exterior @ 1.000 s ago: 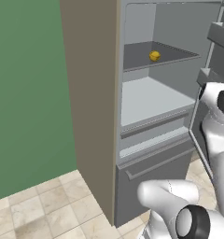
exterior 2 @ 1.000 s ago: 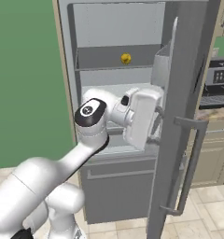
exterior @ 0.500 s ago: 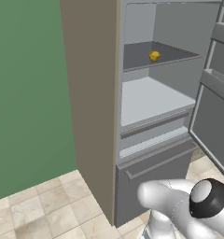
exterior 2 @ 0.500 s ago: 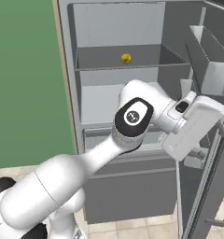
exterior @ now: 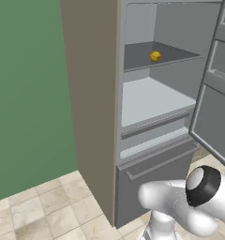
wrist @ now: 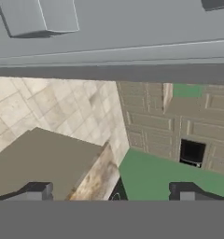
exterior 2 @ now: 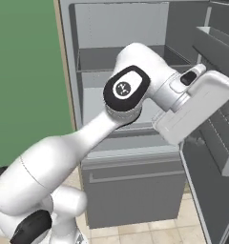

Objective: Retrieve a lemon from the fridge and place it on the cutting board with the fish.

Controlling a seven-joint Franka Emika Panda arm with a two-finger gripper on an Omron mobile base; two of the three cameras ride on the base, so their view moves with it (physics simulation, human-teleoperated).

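the fridge [exterior: 91,93] stands open: smooth flat grey inside, a matte beige side panel, a boxy bottom drawer [exterior: 156,180] with a long raised bar handle. the lemon [exterior: 155,56], small, round and bright yellow, sits on the dark upper shelf [exterior: 142,54], well apart from the paler shelf [exterior: 152,101] below. the right base view has the glossy white arm [exterior 2: 130,95] bent across the fridge, and the open door [exterior 2: 216,157] with its moulded bins. the hand view looks past the door's edge at mottled beige floor tiles [wrist: 48,102], panelled cabinets [wrist: 179,121] and a green wall. the gripper [wrist: 110,192] has its two dark square fingertips [wrist: 37,190] wide apart, holding nothing.
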